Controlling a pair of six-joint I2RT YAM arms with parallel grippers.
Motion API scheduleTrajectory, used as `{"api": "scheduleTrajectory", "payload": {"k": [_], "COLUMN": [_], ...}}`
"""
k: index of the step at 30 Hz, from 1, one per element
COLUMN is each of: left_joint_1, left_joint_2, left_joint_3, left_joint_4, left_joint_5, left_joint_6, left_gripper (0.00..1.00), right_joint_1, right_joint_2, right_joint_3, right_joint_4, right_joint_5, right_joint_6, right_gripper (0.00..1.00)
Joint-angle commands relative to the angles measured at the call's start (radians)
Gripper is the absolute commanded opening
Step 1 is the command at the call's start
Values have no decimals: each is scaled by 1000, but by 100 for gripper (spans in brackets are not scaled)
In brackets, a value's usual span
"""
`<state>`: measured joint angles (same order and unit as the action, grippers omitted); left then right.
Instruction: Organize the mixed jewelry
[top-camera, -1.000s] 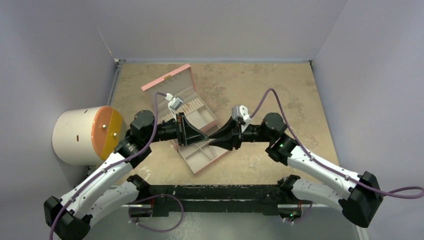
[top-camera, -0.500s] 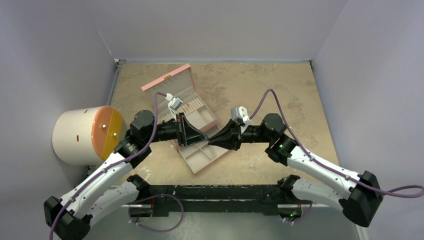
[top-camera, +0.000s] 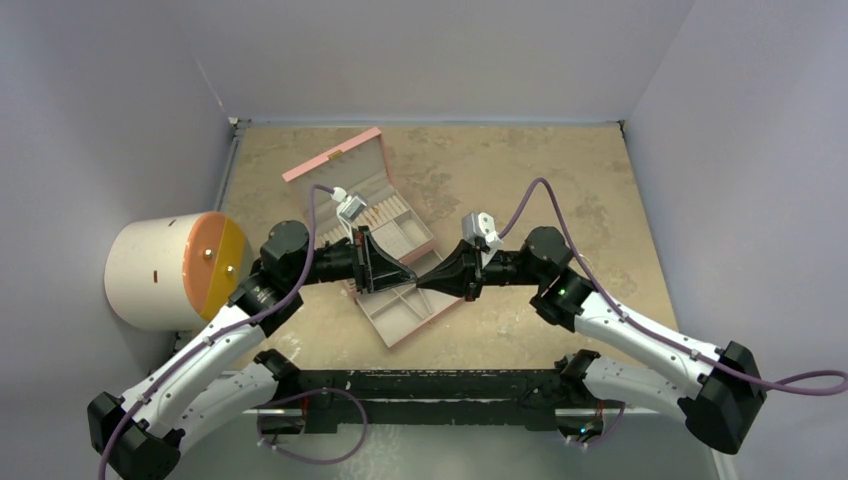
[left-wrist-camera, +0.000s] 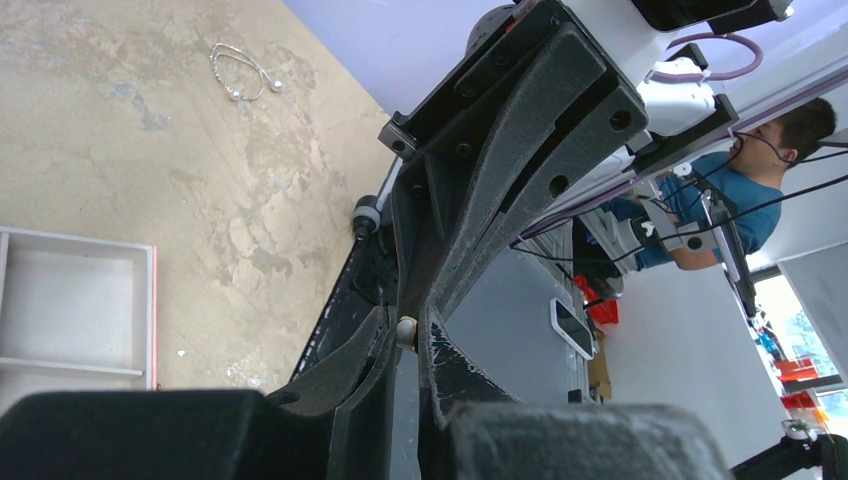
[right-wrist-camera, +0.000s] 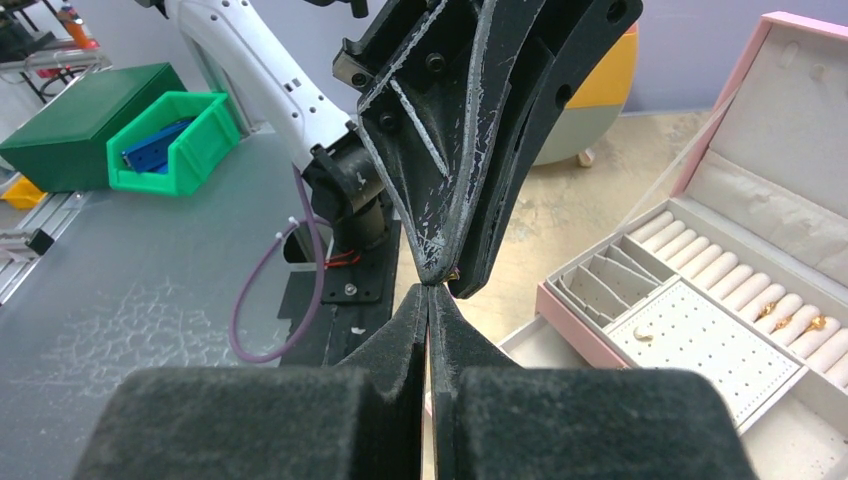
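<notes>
Trouble lies in the hand-off: left gripper (right-wrist-camera: 447, 272) pinches a tiny earring (left-wrist-camera: 405, 329) over the pink box (right-wrist-camera: 570, 318), with right gripper (right-wrist-camera: 428, 296) clamped shut tip-to-tip against it (its hold unclear). If the left lets go early, the earring may fall outside its compartment.

The open box (top-camera: 395, 228) lies at the middle of the table (top-camera: 560, 170), with its lid (top-camera: 335, 158) at the far-left side. A cylinder (top-camera: 165, 272) lies at the table's left edge. The left gripper (top-camera: 410, 275) and right gripper (top-camera: 424, 280) meet tip to tip above the box's near half, with a small stud (left-wrist-camera: 405, 330) between the left one's tips. Rings (right-wrist-camera: 790, 322) sit in the box's roll rows.
</notes>
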<state>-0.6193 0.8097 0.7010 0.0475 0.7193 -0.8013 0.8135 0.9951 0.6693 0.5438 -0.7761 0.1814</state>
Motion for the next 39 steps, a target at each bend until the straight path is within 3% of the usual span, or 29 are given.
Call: {"api": "scheduleTrajectory", "payload": {"k": [1, 5, 19, 25, 32, 39], "left_joint_1": [0, 0, 0, 0, 0, -2], "left_joint_2": [-5, -13, -23, -17, 1, 15], "left_joint_3": [5, 7, -40, -46, -84, -88], "left_joint_4": [75, 79, 245, 269, 430, 443], "left_joint_5": [-2, -6, 43, 67, 131, 174], "left_joint_6": [-10, -20, -158, -188, -312, -334], "left_gripper": [0, 1, 35, 37, 37, 35], "right_joint_1": [18, 18, 17, 19, 19, 21], "right_joint_2": [-7, -12, -58, -94, -107, -101], "right_joint_3": [39, 26, -4, -22, -13, 8], "right_joint_4": [40, 36, 82, 90, 51, 25], "right_joint_5": [-8, 2, -34, -64, -70, -94], "right_joint_6": [-13, -24, -25, -76, -146, -191], "right_gripper": [0, 0, 0, 0, 0, 0]}}
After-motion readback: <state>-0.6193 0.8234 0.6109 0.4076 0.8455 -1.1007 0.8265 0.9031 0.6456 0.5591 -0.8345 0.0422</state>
